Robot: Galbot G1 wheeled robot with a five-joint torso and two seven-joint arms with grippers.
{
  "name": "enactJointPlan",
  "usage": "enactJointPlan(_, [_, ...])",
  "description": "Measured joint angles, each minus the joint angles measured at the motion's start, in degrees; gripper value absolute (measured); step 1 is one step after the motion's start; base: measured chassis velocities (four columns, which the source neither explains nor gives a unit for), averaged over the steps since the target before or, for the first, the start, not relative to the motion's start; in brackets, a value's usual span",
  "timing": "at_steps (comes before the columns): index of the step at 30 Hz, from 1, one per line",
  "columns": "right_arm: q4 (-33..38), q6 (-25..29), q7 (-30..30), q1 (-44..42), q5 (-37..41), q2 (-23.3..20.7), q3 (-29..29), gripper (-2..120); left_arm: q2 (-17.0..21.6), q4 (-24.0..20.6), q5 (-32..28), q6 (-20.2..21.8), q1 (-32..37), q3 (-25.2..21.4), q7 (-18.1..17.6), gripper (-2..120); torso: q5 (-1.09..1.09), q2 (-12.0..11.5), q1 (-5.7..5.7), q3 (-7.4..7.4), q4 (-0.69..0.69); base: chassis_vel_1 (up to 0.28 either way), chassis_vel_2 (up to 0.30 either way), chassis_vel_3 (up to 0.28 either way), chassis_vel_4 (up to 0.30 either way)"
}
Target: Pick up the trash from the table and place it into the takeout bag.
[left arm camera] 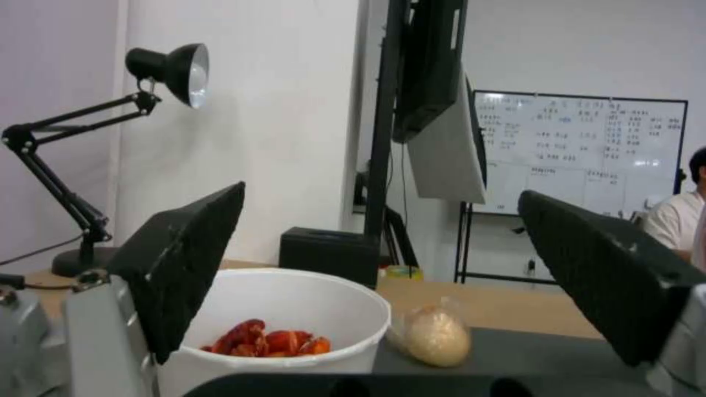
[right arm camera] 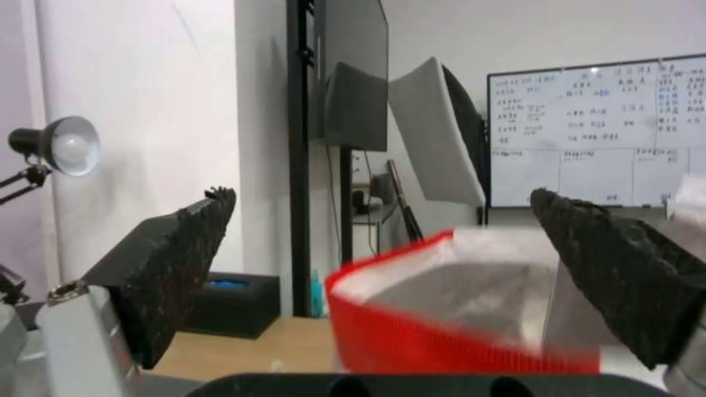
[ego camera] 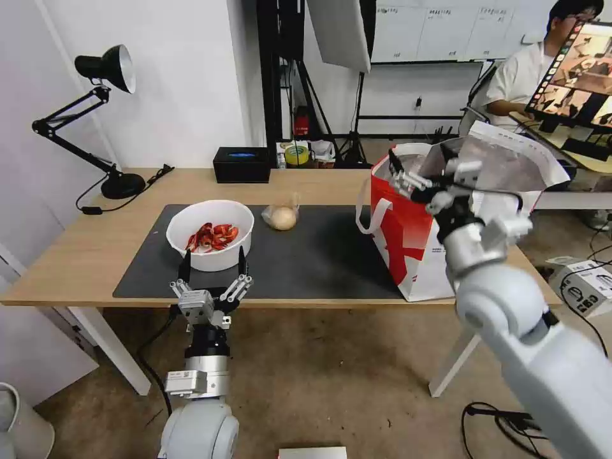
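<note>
Centrally, bowl: I see the white bowl of red crayfish shells (ego camera: 210,233) left of centre in the head view, standing on the dark grey mat (ego camera: 319,261) near its front edge.
Bun: the clear bag with pale round bun (ego camera: 282,217) lies on the mat just right of the bowl, apart from it; in the left wrist view it sits beside the bowl's rim (left arm camera: 438,336).
Takeout bag: the red-and-white takeout bag (ego camera: 408,242) stands upright at the right end of the mat, mouth open, foil lining showing.
Table: the light-wood table (ego camera: 76,255) carries all of these.
Left gripper: my left gripper (ego camera: 213,271) hovers at the table's front edge, just before the bowl, fingers spread wide and empty.
Right gripper: my right gripper (ego camera: 414,182) is raised at the bag's open mouth, right of centre, fingers apart, holding nothing.
Surroundings: a black desk lamp (ego camera: 95,121) at upper left, a black rectangular box (ego camera: 241,164) at the table's far edge.
</note>
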Motion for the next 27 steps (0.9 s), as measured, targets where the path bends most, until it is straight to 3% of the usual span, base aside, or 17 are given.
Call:
enactJointPlan(13, [0.66, 6.76, -2.26, -12.01, -9.87, 8.4, 1.25, 100, 0.38, -0.22, 0.03, -0.05, 0.43, -0.41, 0.01, 100, -0.01, 0.0, 0.0, 0.0, 0.02, 0.0, 0.0, 0.0, 0.0])
enactJointPlan(16, [-0.44, 11.17, -4.8, -15.76, -14.98, 10.95, 1.59, 100, 0.66, -0.06, -0.06, -0.11, 0.33, -0.58, -0.03, 100, 0.0, 0.0, 0.0, 0.0, 0.01, 0.0, 0.0, 0.0, 0.0])
enactJointPlan(27, [-1.93, 17.01, -7.56, -20.63, -19.1, 13.96, 2.7, 100, 0.62, 0.69, -0.12, -0.27, 0.1, -0.65, -0.09, 100, 0.0, 0.0, 0.0, 0.0, 0.01, 0.0, 0.0, 0.0, 0.0])
